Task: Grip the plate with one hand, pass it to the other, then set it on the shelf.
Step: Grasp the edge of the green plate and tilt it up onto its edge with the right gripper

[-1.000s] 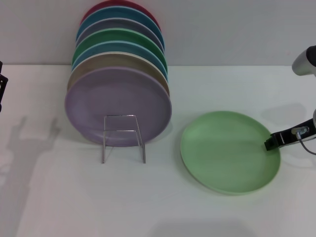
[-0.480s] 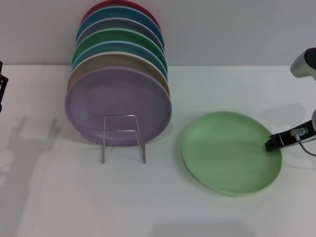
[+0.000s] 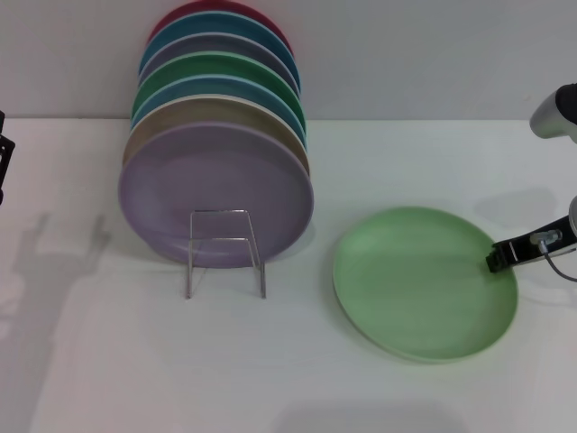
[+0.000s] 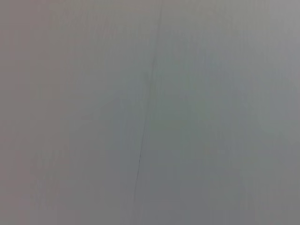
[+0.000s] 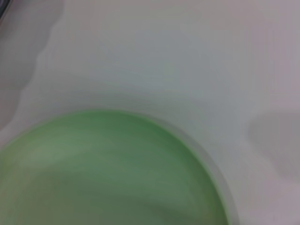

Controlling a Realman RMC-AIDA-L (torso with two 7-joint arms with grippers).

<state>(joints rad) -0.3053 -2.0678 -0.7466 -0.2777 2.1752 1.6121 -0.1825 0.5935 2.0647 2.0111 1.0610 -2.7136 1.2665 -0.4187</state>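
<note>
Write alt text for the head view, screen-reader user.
A mint-green plate lies flat on a white table, the right gripper at its right rim. To its left, a stack of coloured plates, lilac one in front, stands on edge in a metal dish rack. The left gripper sits at the far left edge.

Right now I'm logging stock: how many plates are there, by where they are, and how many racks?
Plates standing in the rack, lilac plate in front: 7
Plates flat on the table, the mint plate: 1
Racks: 1
Total: 9
</note>
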